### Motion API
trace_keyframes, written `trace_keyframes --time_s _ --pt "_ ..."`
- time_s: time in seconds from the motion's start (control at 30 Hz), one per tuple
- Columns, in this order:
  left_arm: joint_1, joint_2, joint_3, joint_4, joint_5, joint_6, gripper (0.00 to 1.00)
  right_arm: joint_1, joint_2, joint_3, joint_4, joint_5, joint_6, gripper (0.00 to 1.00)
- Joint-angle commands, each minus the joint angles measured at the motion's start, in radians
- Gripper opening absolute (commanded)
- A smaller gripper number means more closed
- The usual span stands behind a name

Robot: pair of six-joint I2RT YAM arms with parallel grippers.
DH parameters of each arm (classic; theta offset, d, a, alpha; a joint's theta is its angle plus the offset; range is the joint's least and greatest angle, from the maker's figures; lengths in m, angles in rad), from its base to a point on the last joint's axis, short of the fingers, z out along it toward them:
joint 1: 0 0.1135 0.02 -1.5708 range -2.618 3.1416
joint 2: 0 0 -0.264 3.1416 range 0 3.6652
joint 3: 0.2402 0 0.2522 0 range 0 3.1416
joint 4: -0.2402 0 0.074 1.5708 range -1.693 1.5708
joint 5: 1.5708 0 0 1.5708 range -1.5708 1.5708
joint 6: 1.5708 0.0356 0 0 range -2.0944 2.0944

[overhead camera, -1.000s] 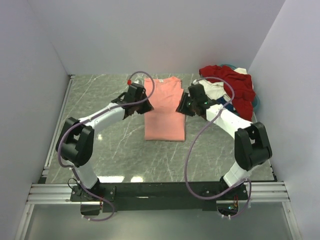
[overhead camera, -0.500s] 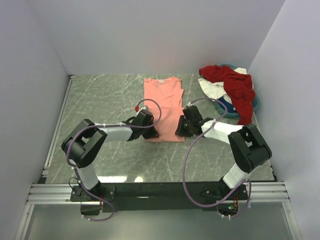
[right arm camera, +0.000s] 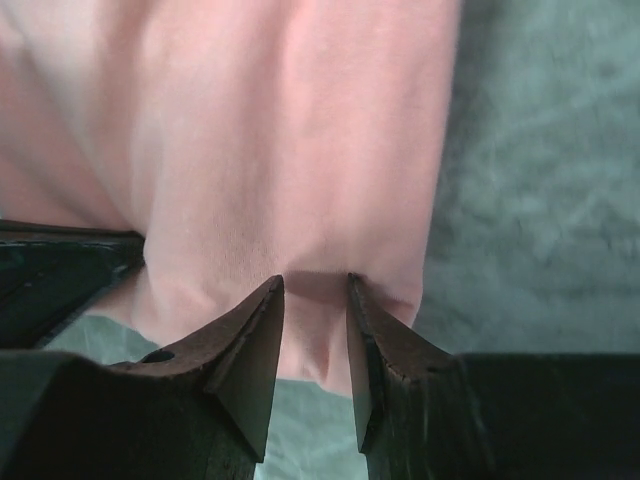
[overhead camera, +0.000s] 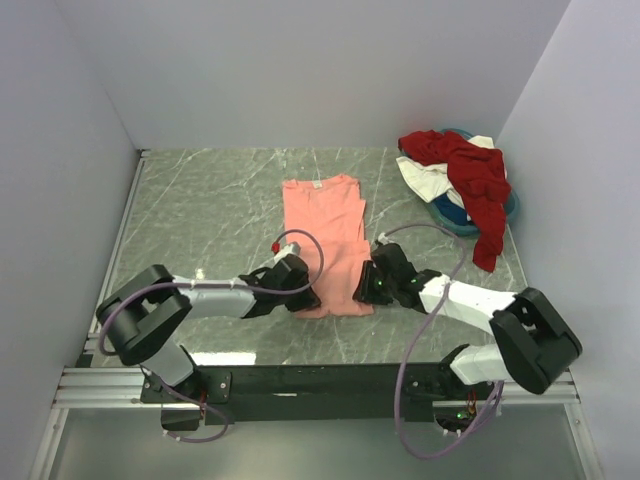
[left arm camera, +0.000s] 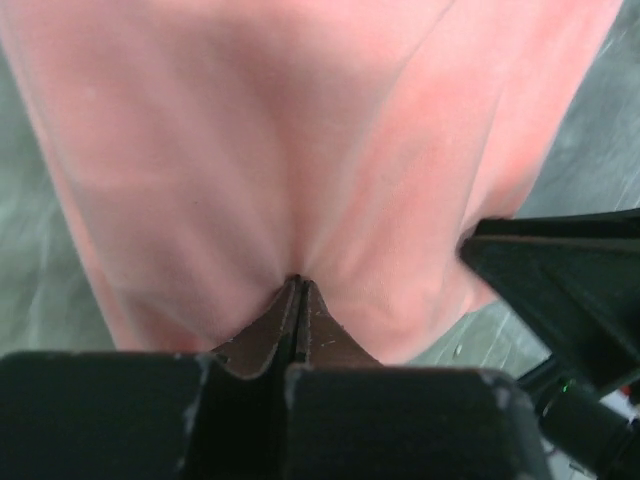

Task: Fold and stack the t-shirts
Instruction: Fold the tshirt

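Here the salmon-pink t-shirt (overhead camera: pixel 322 220) lies flat in the middle of the desk (overhead camera: pixel 200 210), its near hem pinched only at the left corner. The left jaws are shut tight on it and the right jaws are still partly open over it. A one-sided grip could let one corner slip on lifting, skewing the fold.

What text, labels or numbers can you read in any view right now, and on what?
No text can be read in any view.
Neck tag at the collar of the salmon-pink t-shirt: too small to read.
Pile of t-shirts at the far right: no print visible.
Wrist views: plain fabric only, no text.
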Motion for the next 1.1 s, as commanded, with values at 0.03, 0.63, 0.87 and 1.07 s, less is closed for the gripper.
trace_keyframes --time_s 0.03,0.63,0.87,1.07 --pt "-0.031 -0.068 -0.098 -0.172 -0.016 -0.026 0.01 0.013 -0.085 -0.063 -0.100 0.021 0.016 0.39" --pt "-0.046 -0.451 -0.101 -0.454 -0.101 -0.004 0.34 0.017 -0.349 -0.118 -0.249 -0.029 0.042 0.41" --pt "-0.047 -0.414 -0.159 -0.396 -0.070 -0.013 0.40 0.030 -0.361 -0.161 -0.211 -0.069 0.072 0.44" --pt "-0.047 -0.371 -0.196 -0.362 -0.062 -0.024 0.42 0.062 -0.312 -0.200 -0.140 -0.097 0.110 0.44"
